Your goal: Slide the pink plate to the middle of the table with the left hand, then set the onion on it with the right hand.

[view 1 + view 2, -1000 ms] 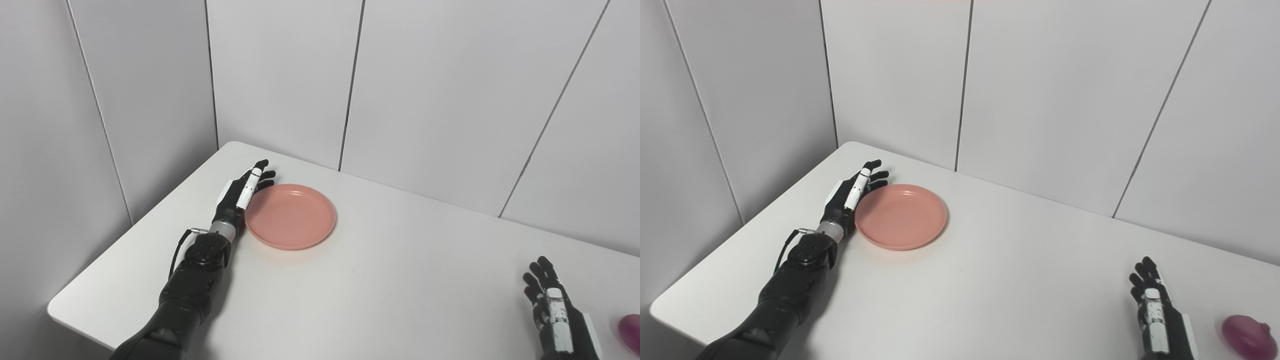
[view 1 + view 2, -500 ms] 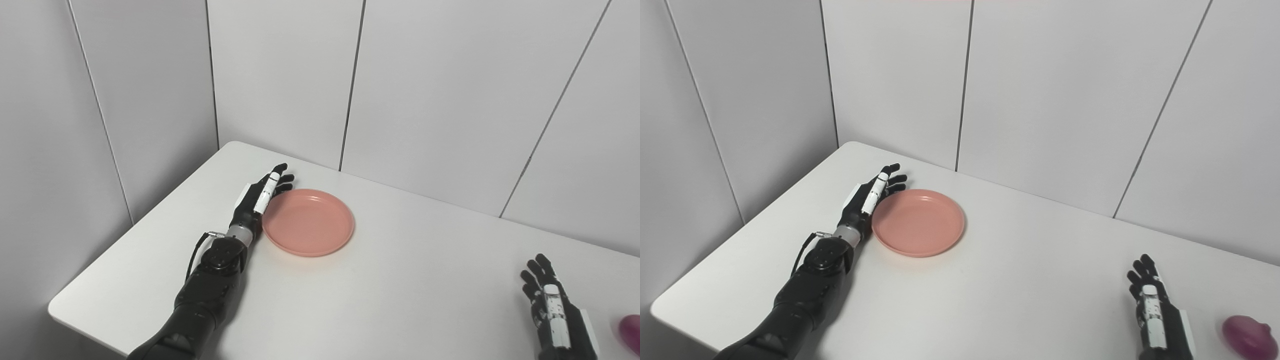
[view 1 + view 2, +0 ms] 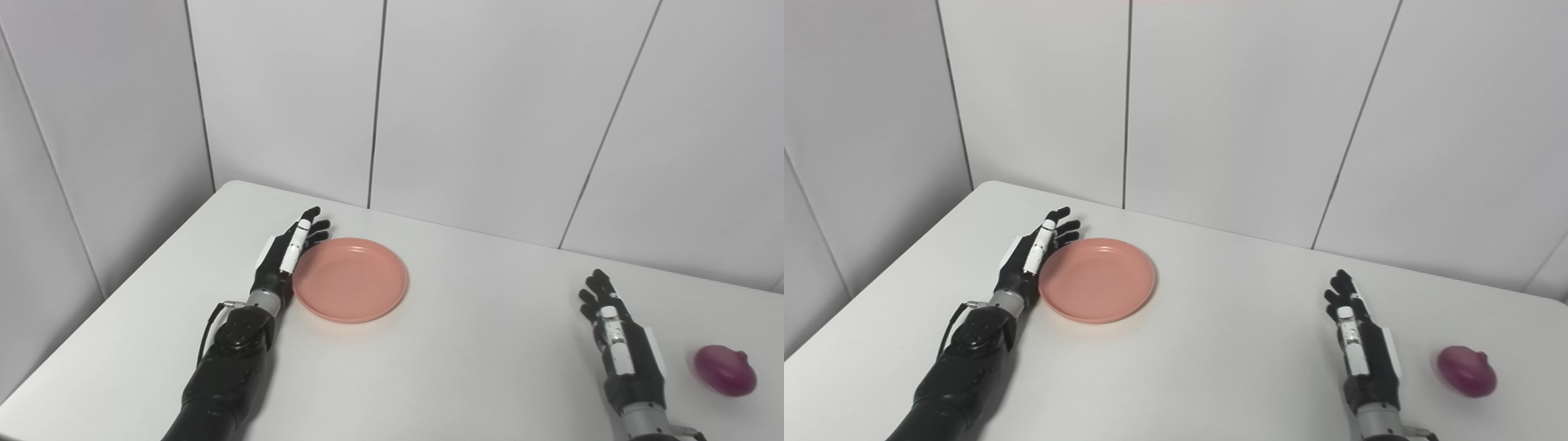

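- Left hand (image 3: pixel 286 257): you see it lying flat on its edge beside the pink plate (image 3: pixel 350 280), fingers (image 3: pixel 304 223) stretched out and a little apart, gripping nothing. Its inner side presses against the plate's left rim, with the fingertips curving past the rim's far-left part.
- Left forearm (image 3: pixel 229 361): black, entering from the bottom edge on the left and running up toward the plate; a thin cable loops at the wrist.
- Right hand (image 3: pixel 1356 343): you find it on the right part of the table, fingers extended and slightly spread, palm side turned inward, holding nothing. It rests on or just above the surface; which of the two you cannot tell.
- Pink plate: round, shallow, empty, sitting flat on the table left of the centre and touching only the left hand.
- Onion (image 3: pixel 1466 371): purple, lying on the table near the right edge, just to the right of the right hand and clearly apart from it. It is well apart from the plate, with the right hand between the two.
- Table (image 3: pixel 478 343): white, with a rounded far-left corner; the plate, the onion and both hands are all that you see on it.
- Wall (image 3: pixel 490 110): pale grey panels with thin dark vertical seams, standing behind the table and along its left side.
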